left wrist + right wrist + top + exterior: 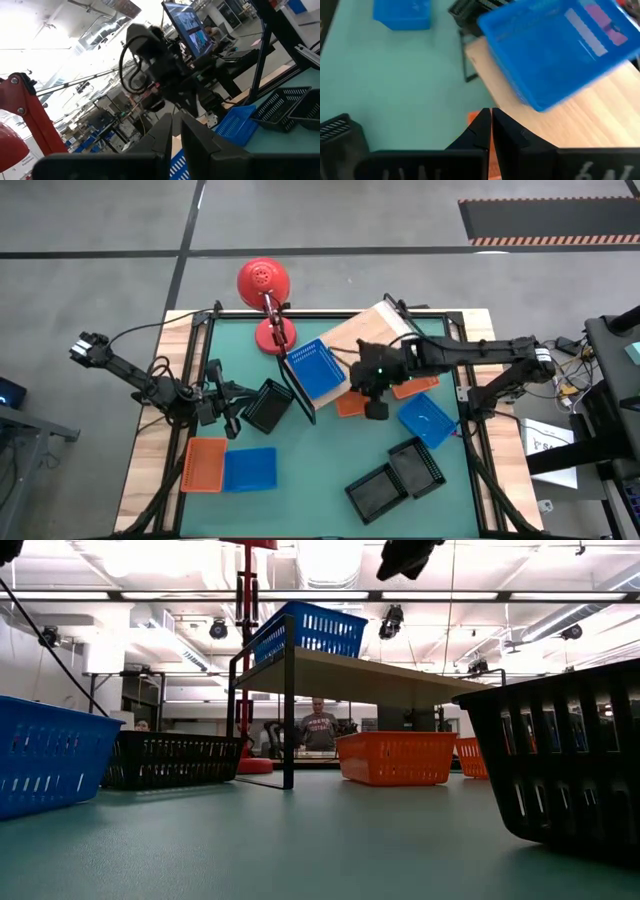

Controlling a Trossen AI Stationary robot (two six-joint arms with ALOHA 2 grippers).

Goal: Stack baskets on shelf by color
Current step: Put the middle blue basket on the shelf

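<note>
One blue basket (316,369) sits tilted on wooden shelf (362,332); other blue, orange, black baskets scattered on the counter around it.

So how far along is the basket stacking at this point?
Done: one blue mesh plastic basket sits on the light wooden shelf. In hand: nothing; the right gripper, fingers shut, hovers empty beside the shelf. Left: the orange, blue and black baskets on the green mat.
</note>
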